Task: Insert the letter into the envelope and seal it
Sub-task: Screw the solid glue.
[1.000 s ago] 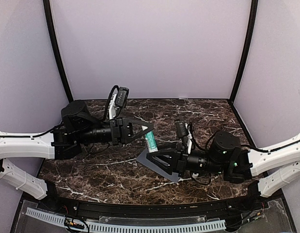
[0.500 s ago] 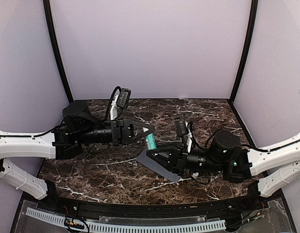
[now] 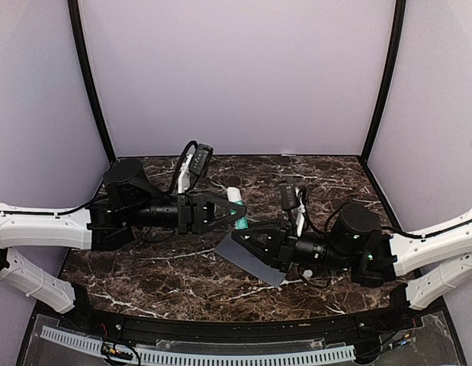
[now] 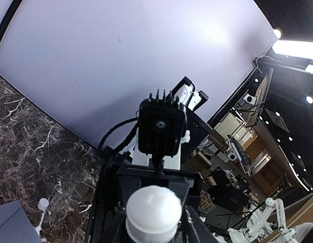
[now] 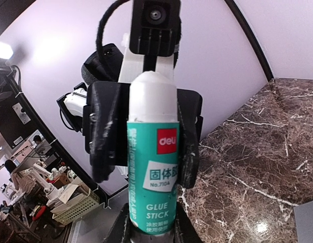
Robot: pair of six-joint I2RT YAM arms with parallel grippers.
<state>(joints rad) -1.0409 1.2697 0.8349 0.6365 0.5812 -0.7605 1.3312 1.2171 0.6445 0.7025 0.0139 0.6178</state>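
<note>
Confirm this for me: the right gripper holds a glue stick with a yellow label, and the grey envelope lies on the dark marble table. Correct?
Not quite. The glue stick in the right gripper has a teal label, not yellow, as the right wrist view shows. The grey envelope does lie on the dark marble table.

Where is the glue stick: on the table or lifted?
Lifted: fingers of the right gripper hold the glue stick by its base, above the marble table.

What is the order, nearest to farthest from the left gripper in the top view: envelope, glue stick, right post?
1. glue stick, between the left gripper's fingers.
2. envelope, nearer the bases, slightly right.
3. right post, at the far right corner.
</note>
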